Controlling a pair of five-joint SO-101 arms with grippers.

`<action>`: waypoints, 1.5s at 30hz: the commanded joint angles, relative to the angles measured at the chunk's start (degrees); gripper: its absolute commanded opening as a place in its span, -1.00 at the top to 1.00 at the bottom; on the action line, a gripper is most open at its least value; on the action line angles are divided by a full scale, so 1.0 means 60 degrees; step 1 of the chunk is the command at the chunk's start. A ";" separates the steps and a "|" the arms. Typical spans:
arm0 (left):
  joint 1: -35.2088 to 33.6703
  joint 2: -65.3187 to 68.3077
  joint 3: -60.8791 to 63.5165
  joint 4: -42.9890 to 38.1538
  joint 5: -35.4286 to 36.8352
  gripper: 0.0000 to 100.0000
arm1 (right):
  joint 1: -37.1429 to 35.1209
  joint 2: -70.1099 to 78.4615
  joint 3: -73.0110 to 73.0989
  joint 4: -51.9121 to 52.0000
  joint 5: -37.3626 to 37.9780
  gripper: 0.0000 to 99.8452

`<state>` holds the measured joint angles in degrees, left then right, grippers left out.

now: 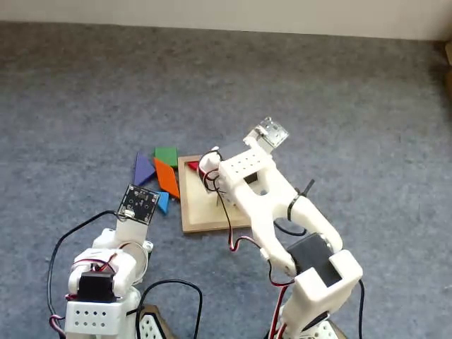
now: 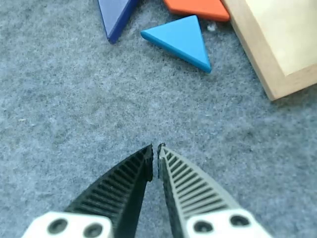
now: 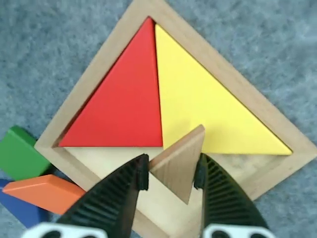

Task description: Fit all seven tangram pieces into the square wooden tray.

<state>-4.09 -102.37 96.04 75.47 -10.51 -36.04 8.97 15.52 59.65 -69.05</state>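
Farthest left among the loose pieces I see a dark blue triangle [image 1: 143,169]. Just beside it are a green square [image 1: 167,156], an orange parallelogram [image 1: 167,178] and, below those, a light blue triangle [image 2: 181,39]. All four lie flat on the mat, close against the tray's left side. The square wooden tray [image 1: 205,224] is pale with a raised rim. Inside it a red triangle [image 3: 124,104] and a yellow triangle [image 3: 203,99] lie edge to edge and fill one half. The other half is bare wood.

My left arm is folded low at the near left corner. The left gripper [image 2: 154,148] hangs over the mat near the light blue triangle, its fingers pressed almost together with nothing between them. My right arm stretches forward from the near right and leans over the tray. The right gripper [image 3: 171,171] is clamped on a plain wooden triangle [image 3: 178,158], held above the bare half with its tip at the yellow piece's edge. I cannot tell whether it touches the tray floor.

Everything sits on a grey felt-like mat [image 1: 353,106], and a pale wall strip [image 1: 212,14] runs along the far edge.
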 commanded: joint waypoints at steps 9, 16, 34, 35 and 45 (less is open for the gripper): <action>0.0066 -0.0242 0.0183 0.0044 0.0073 0.91 | -0.0227 -0.0608 -0.0300 0.1048 -0.0059 0.03; 0.0066 -0.0242 0.0183 0.0044 0.0073 0.91 | -0.0212 -0.0623 -0.0491 0.1018 -0.0015 -0.09; 0.0066 -0.0242 0.0183 0.0044 0.0073 0.91 | -0.0212 -0.0535 -0.2718 0.3070 0.1187 0.51; 0.0066 -0.0242 0.0183 0.0044 0.0073 0.91 | -0.0212 -0.0535 -0.2718 0.3070 0.1187 0.63; 0.0066 -0.0242 0.0183 0.0044 0.0073 0.91 | -0.1062 -0.0418 -0.2073 0.1736 0.2564 0.99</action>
<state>-4.09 -102.37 96.04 75.47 -10.51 -39.38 8.97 2.77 72.66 -56.48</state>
